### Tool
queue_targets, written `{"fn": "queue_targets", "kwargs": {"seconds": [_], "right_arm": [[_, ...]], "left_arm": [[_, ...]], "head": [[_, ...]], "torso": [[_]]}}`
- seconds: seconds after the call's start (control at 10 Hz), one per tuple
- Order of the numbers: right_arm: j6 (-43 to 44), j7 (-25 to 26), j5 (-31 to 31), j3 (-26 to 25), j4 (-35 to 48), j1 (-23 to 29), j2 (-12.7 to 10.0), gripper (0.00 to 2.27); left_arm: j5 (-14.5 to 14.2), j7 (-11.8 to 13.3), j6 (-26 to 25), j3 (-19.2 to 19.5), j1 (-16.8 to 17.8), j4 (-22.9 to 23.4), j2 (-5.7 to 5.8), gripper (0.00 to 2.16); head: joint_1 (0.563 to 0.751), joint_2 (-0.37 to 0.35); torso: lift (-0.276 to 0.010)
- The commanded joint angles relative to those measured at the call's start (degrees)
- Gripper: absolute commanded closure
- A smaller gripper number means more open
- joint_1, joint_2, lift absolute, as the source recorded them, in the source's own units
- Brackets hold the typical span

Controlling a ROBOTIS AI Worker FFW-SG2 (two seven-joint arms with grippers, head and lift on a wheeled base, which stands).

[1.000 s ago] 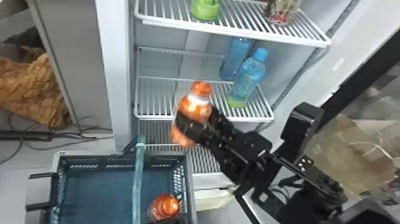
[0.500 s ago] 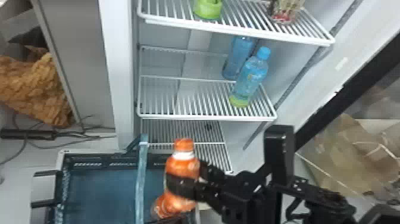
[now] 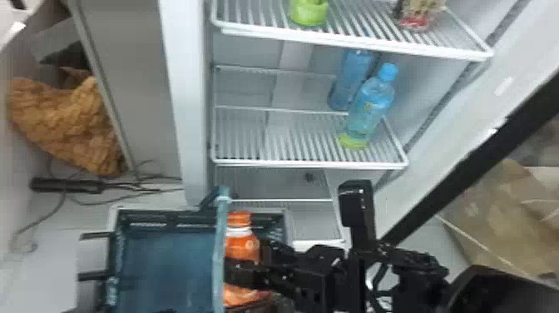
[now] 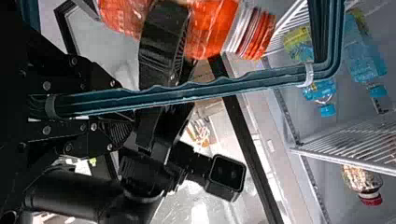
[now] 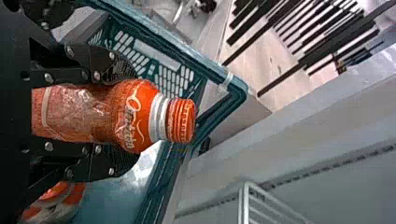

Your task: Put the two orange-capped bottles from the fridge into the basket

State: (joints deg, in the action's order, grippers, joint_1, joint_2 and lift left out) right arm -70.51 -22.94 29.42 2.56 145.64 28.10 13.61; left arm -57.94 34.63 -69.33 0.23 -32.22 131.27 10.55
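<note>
One orange-capped bottle point(image 3: 242, 246) partly behind handle point(image 3: 219, 254).

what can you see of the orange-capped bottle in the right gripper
The orange-capped bottle has a ridged cap in place, a pale ringed neck and a glossy orange body with pale lettering, apparently plastic. It is held roughly upright, cap up, between the two fingers of the right gripper. It is at the right side of the basket, partly behind the handle in the head view.

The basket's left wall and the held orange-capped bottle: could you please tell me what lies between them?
The head view shows the handle and blue interior between the left wall and the bottle.
</note>
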Motion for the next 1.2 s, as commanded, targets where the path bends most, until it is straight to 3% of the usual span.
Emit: {"fn": "queue_targets", "kwargs": {"seconds": [0.0,0.2,0.5,0.7,1.1], "right_arm": [[1.32,-0.18,0.51,0.41,-1.71,-0.4,0.19,0.43],[1.46,-0.44,0.28,-0.05,-1.85,-0.4,0.37,0.07],[7.93,-0.44,-4.17,-1.3,0.68,1.99,-0.25,0.1],[23.12,1.05,-7.14,-3.93,0.96,6.49,-2.27,0.1],[59.82,13.62,-8.06,-3.13,-0.02,17.88,-3.41,0.11]], "left_arm": [[0.01,0.0,0.0,0.0,0.02,0.0,0.0,1.2],[0.01,0.0,0.0,0.11,-0.12,0.0,-0.09,1.2],[-0.1,0.0,0.0,0.23,-0.4,0.0,-0.18,1.2],[-0.1,0.0,0.0,0.23,-0.4,0.0,-0.18,1.2],[-0.1,0.0,-0.28,0.34,-0.55,0.0,-0.26,1.2]], "head": [[0.695,-0.163],[0.695,-0.153],[0.695,-0.169],[0.695,-0.199],[0.695,-0.305]], "torso": [[-0.235],[-0.235],[-0.235],[-0.235],[-0.235]]}}
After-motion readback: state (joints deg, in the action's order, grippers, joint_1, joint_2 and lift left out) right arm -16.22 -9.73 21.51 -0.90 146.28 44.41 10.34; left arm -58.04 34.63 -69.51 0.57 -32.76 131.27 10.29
